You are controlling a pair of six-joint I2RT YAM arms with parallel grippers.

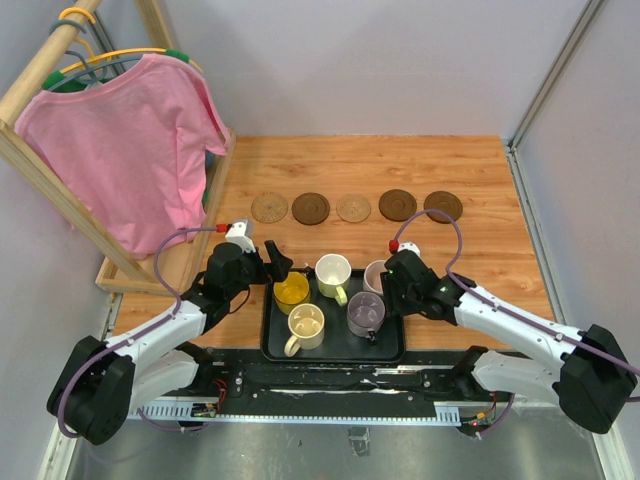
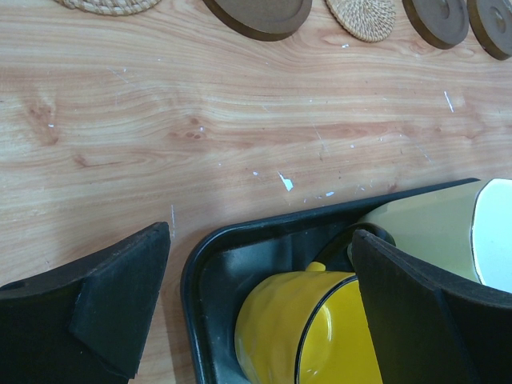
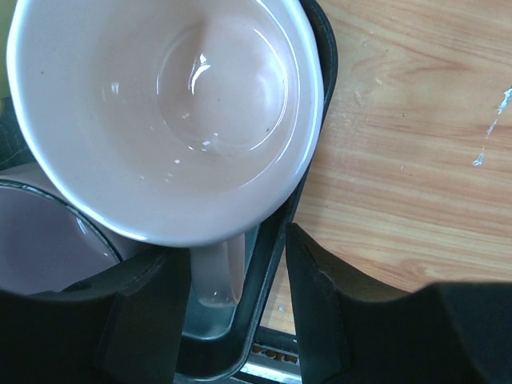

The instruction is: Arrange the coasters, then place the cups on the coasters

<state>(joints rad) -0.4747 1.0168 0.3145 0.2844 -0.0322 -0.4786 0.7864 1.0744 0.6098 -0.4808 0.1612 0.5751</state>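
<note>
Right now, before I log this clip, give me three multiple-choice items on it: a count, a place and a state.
1. How many coasters lie in the row beyond the tray?
A three
B four
C five

2. Where does the yellow cup stand?
A on a coaster
B in the black tray
C on top of another cup

3. How are the left fingers?
A shut on the yellow cup
B wide open, holding nothing
C shut on a coaster

Key:
1 C, since the top view shows five discs in one line.
2 B, since the left wrist view shows it inside the tray's wall.
3 B, since a wide gap separates them and nothing is pinched between them.
</note>
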